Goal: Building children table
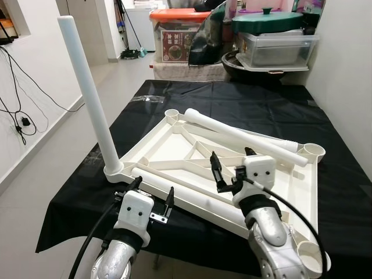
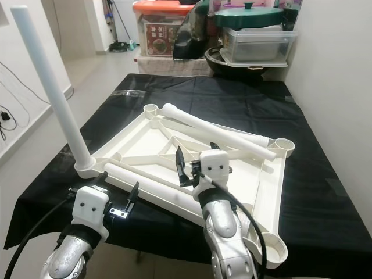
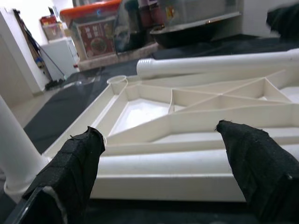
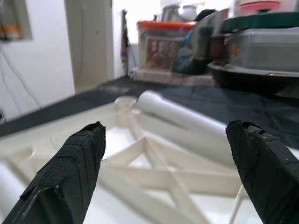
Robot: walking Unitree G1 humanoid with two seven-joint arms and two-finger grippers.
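Left gripper (image 1: 154, 196) and right gripper (image 1: 231, 165), both spread and empty, hover over the upturned tabletop (image 1: 168, 145) on the black cloth (image 1: 244, 99). Loose legs (image 1: 241, 136) lie across it; bumping the seated leg (image 1: 90, 96) could unseat it.

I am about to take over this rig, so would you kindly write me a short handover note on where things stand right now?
Left end effector: open, holding nothing, at the tabletop's near edge, next to the fitted leg.
Right end effector: open, holding nothing, above the middle of the tabletop.
White tabletop lies underside up on the black cloth.
Done: one leg stands in the near-left corner socket.
Loose: two legs lie across the far side, another along the near edge.
Left: three corner sockets are empty, far-left, far-right and near-right. I can make out three loose legs.
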